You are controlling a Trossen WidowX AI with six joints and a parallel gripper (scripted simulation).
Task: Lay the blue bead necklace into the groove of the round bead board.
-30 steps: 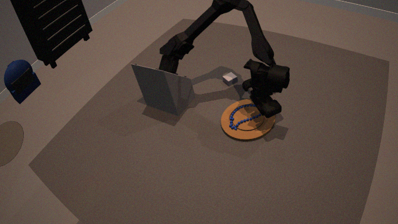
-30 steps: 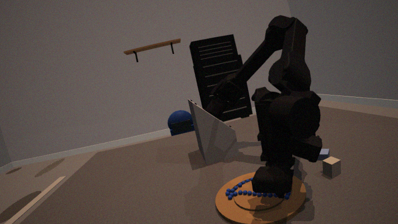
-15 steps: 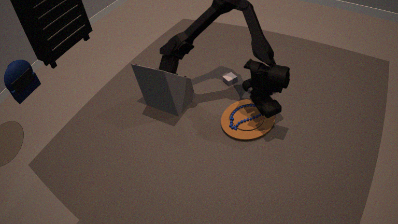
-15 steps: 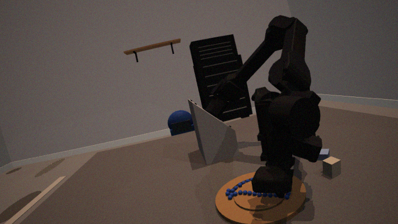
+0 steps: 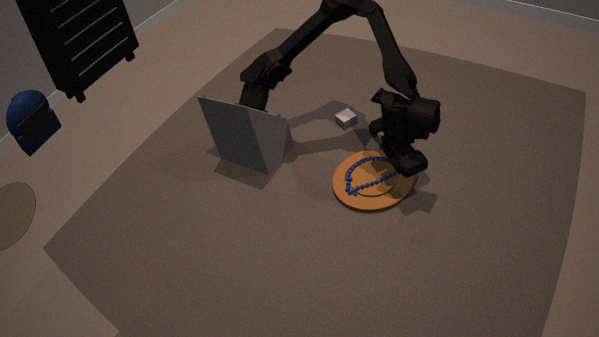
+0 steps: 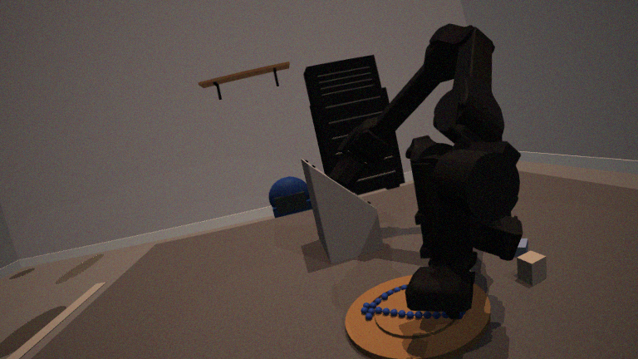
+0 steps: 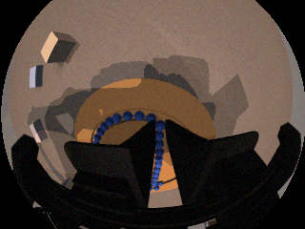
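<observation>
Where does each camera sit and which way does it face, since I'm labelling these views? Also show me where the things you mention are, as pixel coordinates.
Top: high up, looking down at the board point(image 5: 370, 203) point(image 6: 376, 336) point(image 7: 143, 95); whole arm visible, base partly hidden.
Exterior: low, facing the arm across the board, wall behind.
Wrist: on the arm, looking past its dark fingers point(image 5: 404, 175) point(image 6: 453, 317).
Top and exterior share the grey panel point(image 5: 234, 139) point(image 6: 345, 228).

The arm point(image 5: 304, 35) point(image 6: 408, 100) arches high, its wrist bent down; the gripper point(image 5: 408, 166) point(image 6: 453, 313) point(image 7: 160, 124) points downward, fingertips pinched nearly together, well inside the edges of the desk point(image 5: 309, 262) point(image 6: 211, 298) point(image 7: 143, 38).
</observation>
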